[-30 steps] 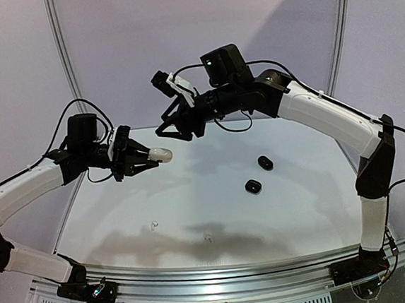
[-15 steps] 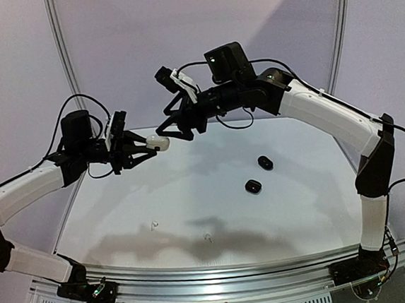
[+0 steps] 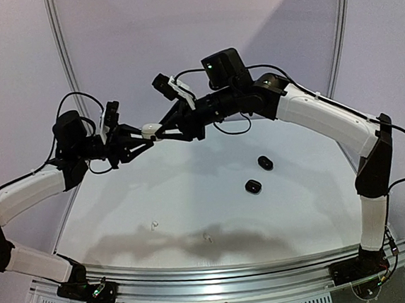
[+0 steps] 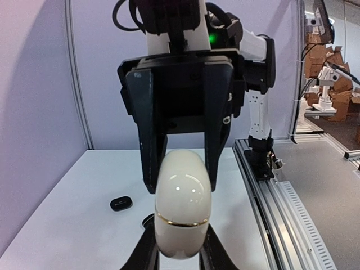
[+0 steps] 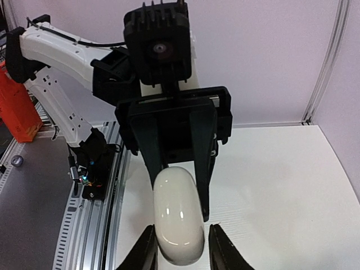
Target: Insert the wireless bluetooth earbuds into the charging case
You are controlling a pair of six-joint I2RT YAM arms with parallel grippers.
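White egg-shaped plastic charging case [image 4: 183, 208] hangs in the air between both arms, its long way running from one to the other. The left gripper [image 4: 180, 244] pinches one end; the right gripper [image 4: 183, 185] has a finger on each side of the other end, but I cannot tell if it squeezes. Two tiny white earbuds [image 3: 153, 225] lie on the white table [image 3: 299, 207] below, nearer the left arm.

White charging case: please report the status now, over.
Left claw shut on closed white charging case, in air. Right claw closing on its other end. White earbuds lie on table. Nothing in the way.
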